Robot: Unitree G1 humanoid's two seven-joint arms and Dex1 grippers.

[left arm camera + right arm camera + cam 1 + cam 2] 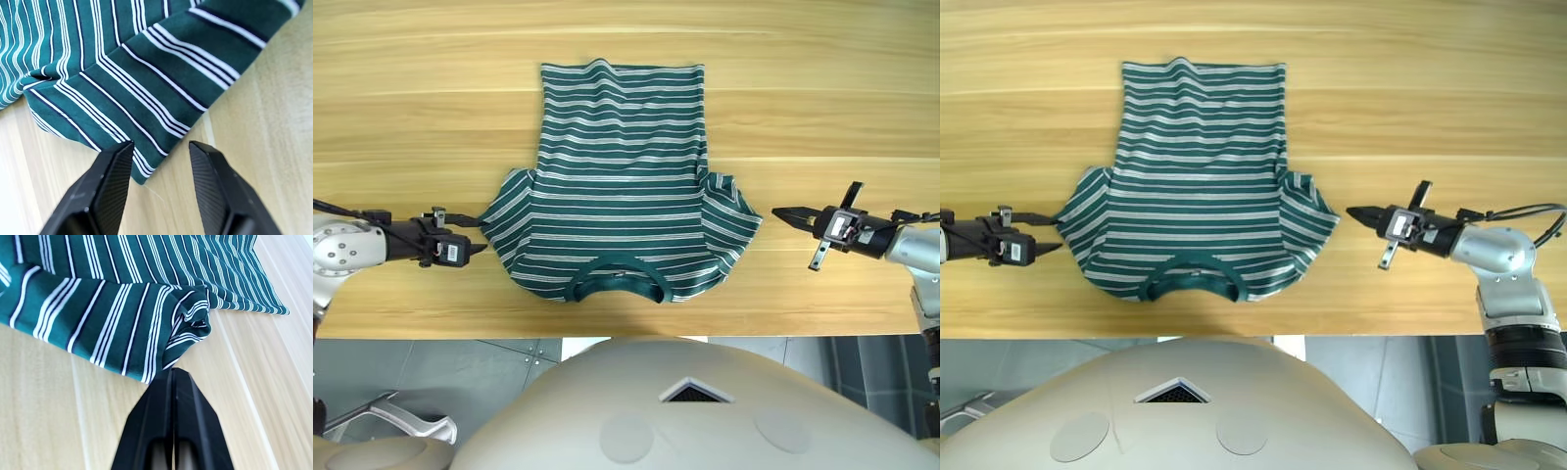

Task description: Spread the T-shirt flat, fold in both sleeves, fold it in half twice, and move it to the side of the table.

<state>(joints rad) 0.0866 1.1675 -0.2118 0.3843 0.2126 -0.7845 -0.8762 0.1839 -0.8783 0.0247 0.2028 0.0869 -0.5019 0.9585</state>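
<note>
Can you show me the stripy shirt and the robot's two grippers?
Shirt (622,196), left eye view, middle of its striped body.
Left gripper (160,147), left wrist view, the gap between its open fingertips.
Right gripper (172,371), right wrist view, where its shut fingertips meet.

Bright, even light is washing over the table (822,88); only thin, soft shadows are edging the T-shirt (622,186).

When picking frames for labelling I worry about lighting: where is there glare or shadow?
Left eye view: even light, a pale sheen across the light wooden table, no hard shadow around the green white-striped T-shirt. Left wrist view: table washes out pale beside the left gripper. Right wrist view: dark shadow inside the bunched sleeve.
</note>
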